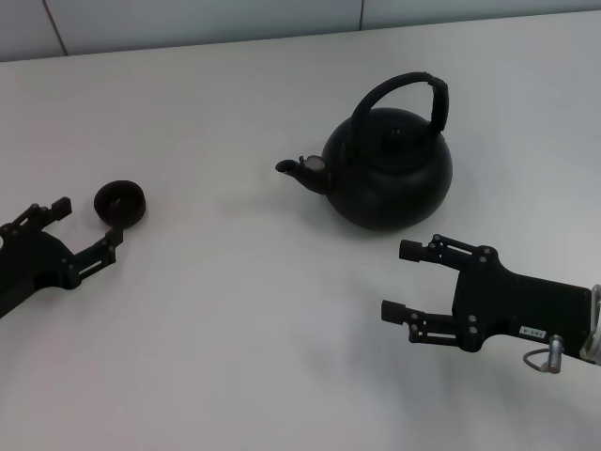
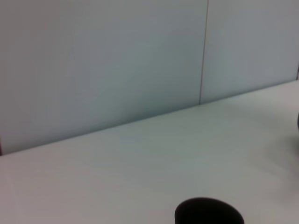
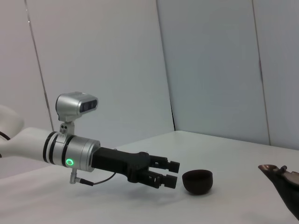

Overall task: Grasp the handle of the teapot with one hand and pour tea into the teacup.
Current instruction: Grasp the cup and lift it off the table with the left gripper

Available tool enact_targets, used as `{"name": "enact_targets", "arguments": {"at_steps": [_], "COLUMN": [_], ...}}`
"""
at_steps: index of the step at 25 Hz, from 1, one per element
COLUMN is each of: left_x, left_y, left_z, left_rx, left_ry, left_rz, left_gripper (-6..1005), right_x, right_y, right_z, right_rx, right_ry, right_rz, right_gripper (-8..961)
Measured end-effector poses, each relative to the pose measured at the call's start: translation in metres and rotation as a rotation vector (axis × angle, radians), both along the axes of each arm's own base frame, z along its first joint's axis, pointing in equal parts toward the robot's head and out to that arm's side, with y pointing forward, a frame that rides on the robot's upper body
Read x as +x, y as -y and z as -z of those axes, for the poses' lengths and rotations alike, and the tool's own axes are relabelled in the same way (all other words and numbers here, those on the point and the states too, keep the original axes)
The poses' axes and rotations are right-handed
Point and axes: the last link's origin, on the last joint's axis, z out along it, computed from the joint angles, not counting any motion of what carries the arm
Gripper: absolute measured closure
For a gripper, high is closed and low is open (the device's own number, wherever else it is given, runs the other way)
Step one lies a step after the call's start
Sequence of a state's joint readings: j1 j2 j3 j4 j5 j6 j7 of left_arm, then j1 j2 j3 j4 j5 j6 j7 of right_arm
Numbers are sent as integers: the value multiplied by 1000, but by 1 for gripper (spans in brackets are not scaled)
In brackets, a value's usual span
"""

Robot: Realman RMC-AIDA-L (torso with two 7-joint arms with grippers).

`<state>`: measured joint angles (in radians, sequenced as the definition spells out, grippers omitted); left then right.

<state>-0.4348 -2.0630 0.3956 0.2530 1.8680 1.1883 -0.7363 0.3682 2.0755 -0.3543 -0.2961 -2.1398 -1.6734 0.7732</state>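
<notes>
The white bench [image 1: 235, 310] carries everything, with grey wall panels [image 3: 210, 65] behind it. The teapot [image 1: 390, 169] stands upright right of centre, its handle [image 1: 404, 94] arched overhead and its spout towards the teacup [image 1: 119, 203], well apart at the left. The right gripper [image 1: 399, 280] lies near the teapot's front, jaws spread and empty. The left gripper [image 1: 89, 225] rests just beside the teacup, jaws released, gripping nothing.

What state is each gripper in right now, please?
Left gripper: open, empty, fingers beside the teacup.
Right gripper: open, empty, short of the teapot.
</notes>
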Motion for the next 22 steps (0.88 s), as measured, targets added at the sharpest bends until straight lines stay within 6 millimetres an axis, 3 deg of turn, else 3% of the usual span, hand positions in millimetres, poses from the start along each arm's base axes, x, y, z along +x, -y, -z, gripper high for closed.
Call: {"name": "enact_targets", "arguments": {"at_steps": [22], "left_x": [7], "left_y": [-11], "left_z": [8], "left_rx": [-11], "left_ry": [-28], "left_rz": [5], "left_gripper": [144], "right_x": [0], "right_y": [-1], "right_z": [0], "right_rx": [2], "right_ry": [0], "right_rz": [-1], "right_gripper": [130]}}
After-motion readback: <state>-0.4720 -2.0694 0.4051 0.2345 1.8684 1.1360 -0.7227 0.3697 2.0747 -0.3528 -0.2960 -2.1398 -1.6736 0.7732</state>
